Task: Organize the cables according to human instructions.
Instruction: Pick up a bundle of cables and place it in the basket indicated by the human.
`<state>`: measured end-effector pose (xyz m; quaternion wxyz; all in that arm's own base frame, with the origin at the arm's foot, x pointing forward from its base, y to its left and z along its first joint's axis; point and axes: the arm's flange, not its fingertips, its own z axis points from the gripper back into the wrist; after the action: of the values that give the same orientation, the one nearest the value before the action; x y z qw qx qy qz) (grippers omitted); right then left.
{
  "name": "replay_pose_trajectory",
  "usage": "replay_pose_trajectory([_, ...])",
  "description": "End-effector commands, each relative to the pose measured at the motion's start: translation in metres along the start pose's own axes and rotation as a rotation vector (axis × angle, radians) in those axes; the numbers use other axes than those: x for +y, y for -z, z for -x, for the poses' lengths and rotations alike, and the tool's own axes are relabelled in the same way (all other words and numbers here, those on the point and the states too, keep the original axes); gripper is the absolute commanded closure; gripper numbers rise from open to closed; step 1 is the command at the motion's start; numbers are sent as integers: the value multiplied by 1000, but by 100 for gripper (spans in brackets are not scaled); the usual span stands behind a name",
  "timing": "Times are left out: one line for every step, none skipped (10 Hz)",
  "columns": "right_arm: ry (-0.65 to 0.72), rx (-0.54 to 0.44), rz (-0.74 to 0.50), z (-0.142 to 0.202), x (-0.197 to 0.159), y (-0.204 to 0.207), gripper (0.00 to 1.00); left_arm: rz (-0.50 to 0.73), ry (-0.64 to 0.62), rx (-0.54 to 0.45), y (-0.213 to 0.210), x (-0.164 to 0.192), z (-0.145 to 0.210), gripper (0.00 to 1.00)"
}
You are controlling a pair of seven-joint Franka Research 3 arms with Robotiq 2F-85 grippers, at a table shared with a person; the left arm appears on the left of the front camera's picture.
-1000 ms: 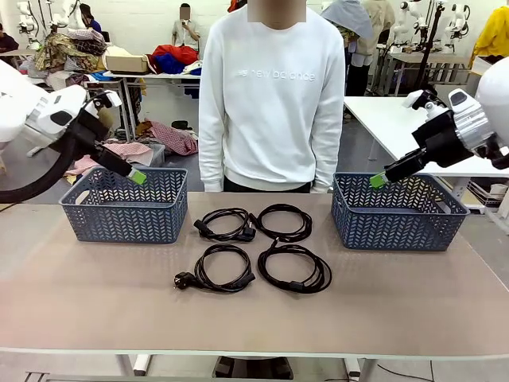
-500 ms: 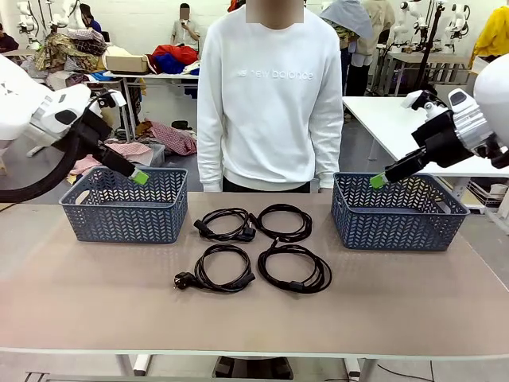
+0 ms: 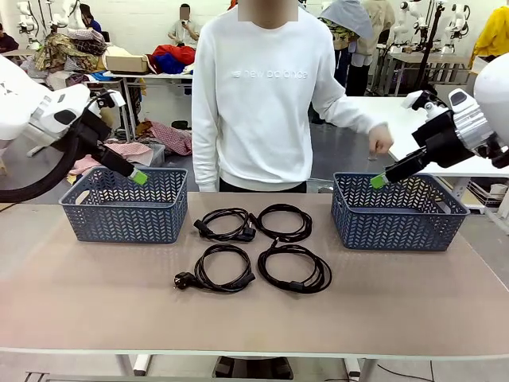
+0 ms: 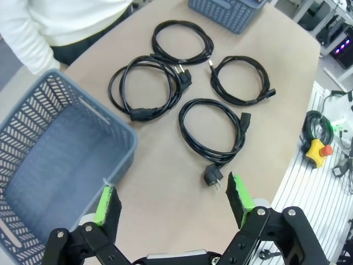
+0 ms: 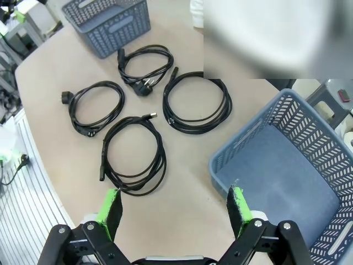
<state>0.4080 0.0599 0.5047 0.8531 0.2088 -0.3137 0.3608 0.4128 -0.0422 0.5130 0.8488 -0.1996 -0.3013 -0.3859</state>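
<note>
Tan table (image 3: 95,294), near strip bare. Four cables sit mid-table in a two-by-two block, each a coiled black loop lying flat, all on the tabletop between the two baskets. The near-left cable (image 3: 223,269) has its round plug sticking out to the robot's left, and the near-right cable (image 3: 293,269) lies just beside it with a small gap. Behind them, the far-left cable (image 3: 225,224) and far-right cable (image 3: 281,222) touch or nearly touch at the middle; I cannot tell which. The left basket (image 3: 123,215), blue-grey with slotted walls, stands at the left of the cables, level with the far pair. The right basket (image 3: 394,227), same kind, stands at the right, also level with the far pair. The left gripper (image 3: 139,177) hangs above the left basket near its far rim, tilted down; the left wrist view shows its green-padded fingers wide apart with nothing between them, basket corner under one finger and the cables beyond. The right gripper (image 3: 378,181) hangs above the left part of the right basket, angled down; the right wrist view shows its fingers spread, nothing gripped, basket under one side and the cables ahead. At the far edge, a person in a white sweatshirt stands behind the cables, one hand (image 3: 380,141) held out over the right basket's far side, near the right gripper but apart from it.
</note>
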Motion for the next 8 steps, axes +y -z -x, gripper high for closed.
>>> replay_pose_trajectory([-16, -21, -16, 0, -4, 1, 0, 22, 13, -20, 2, 2, 3, 0])
replay_pose_trajectory([-16, -21, -16, 0, -4, 1, 0, 22, 13, -20, 2, 2, 3, 0])
replay_pose_trajectory([-16, -21, -16, 0, -4, 1, 0, 22, 13, -20, 2, 2, 3, 0])
replay_pose_trajectory([-16, -21, -16, 0, -4, 1, 0, 22, 13, -20, 2, 2, 3, 0])
replay_pose_trajectory([-16, -21, -16, 0, -4, 1, 0, 22, 13, -20, 2, 2, 3, 0])
replay_pose_trajectory([-16, -21, -16, 0, -4, 1, 0, 22, 13, -20, 2, 2, 3, 0])
replay_pose_trajectory([-16, -21, -16, 0, -4, 1, 0, 22, 13, -20, 2, 2, 3, 0])
replay_pose_trajectory([-16, -21, -16, 0, -4, 1, 0, 22, 13, -20, 2, 2, 3, 0])
